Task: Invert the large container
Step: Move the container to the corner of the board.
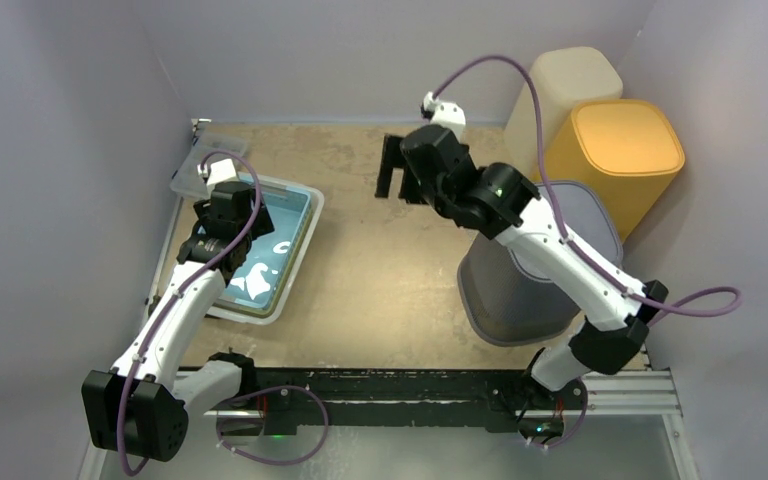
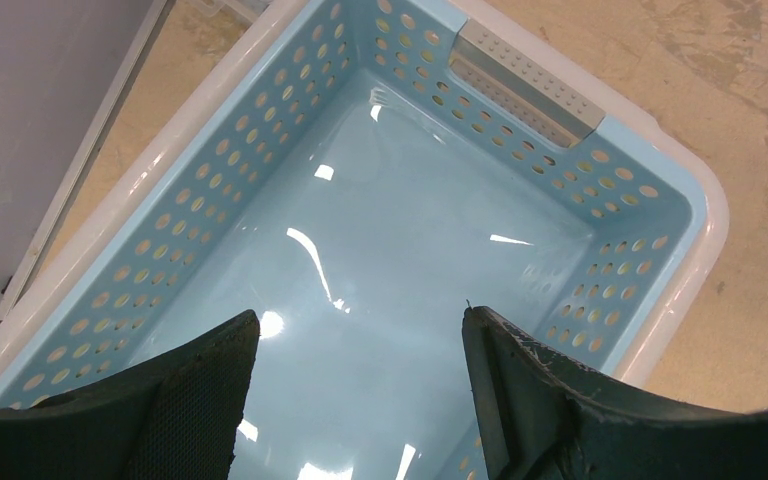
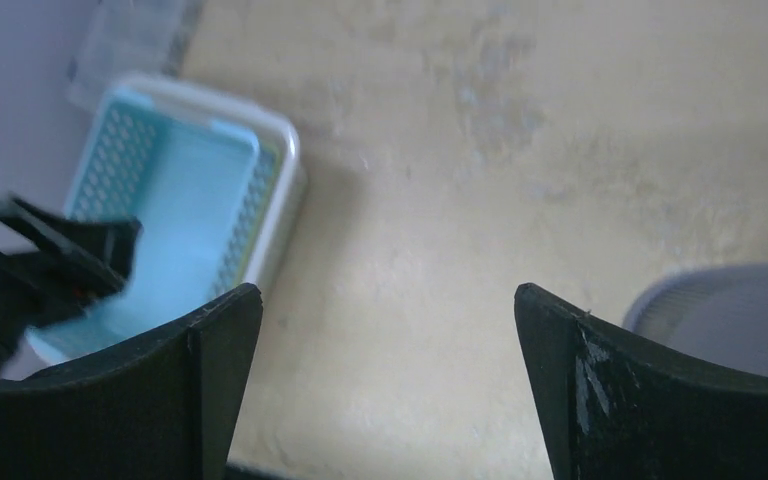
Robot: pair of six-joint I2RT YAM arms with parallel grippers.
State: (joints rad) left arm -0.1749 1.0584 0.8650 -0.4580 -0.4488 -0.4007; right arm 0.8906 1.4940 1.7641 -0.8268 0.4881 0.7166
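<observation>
At the far left corner of the desk (image 1: 380,270) sits a small clear box (image 1: 198,160). Just beside it lies what you may take to be the task's large container, the pale blue perforated basket (image 1: 298,255). It rests upright, mouth to the ceiling and nothing inside, near the desk's left edge.

Your left tool (image 2: 360,390) hangs directly above the basket's floor, jaws spread wide and gripping nothing. Through the left wrist camera, the basket's long axis runs from lower left to upper right, and a grey handle (image 2: 525,80) caps the far short wall. The white rim (image 2: 705,215) passes beneath the right finger.

The left arm is plainly the nearer. The flip likely turns on one fact: the rim lies out to the sides and ahead of the tool, not between its jaws, so a wall has to come between them first.

Across a bare stretch of desk, your right tool (image 1: 395,168) floats well apart from the basket, also spread and unloaded. Beneath and behind that arm stand a grey bin (image 1: 520,290), a tan bin (image 1: 560,90) and a yellow bin (image 1: 615,150).
</observation>
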